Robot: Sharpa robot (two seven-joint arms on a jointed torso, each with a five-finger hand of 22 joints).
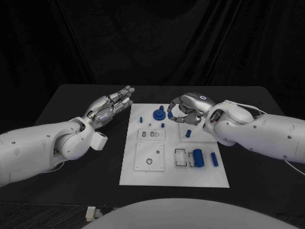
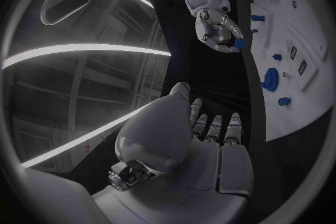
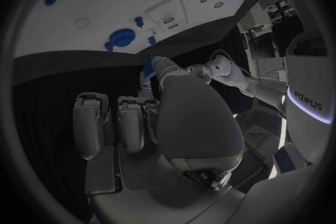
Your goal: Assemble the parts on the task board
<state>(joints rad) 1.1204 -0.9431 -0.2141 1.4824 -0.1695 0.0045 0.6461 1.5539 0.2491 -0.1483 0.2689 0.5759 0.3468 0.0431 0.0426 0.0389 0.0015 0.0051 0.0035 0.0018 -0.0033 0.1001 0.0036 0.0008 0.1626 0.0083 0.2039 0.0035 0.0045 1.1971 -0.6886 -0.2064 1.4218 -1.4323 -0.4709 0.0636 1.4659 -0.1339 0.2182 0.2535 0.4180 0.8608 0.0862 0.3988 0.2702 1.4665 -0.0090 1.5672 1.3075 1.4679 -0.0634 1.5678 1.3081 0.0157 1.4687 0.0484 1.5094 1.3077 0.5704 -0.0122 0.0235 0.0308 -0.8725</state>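
The white task board (image 1: 173, 164) lies mid-table. On it are a round blue knob (image 1: 158, 114), a small blue peg (image 1: 163, 125), a short blue piece (image 1: 188, 133), a blue cylinder (image 1: 198, 158) and a slim blue bar (image 1: 214, 160). My right hand (image 1: 188, 109) hovers curled above the board's far end and pinches a small blue part (image 2: 239, 43) at its fingertips. My left hand (image 1: 111, 107) floats beside the board's far left corner, fingers stretched out, holding nothing.
Raised white plates with slots and holes (image 1: 149, 156) sit on the board. A small pale object (image 1: 92, 213) lies at the black table's near edge. Bare table (image 1: 84, 181) stretches left of the board, and a narrower strip runs along its right side.
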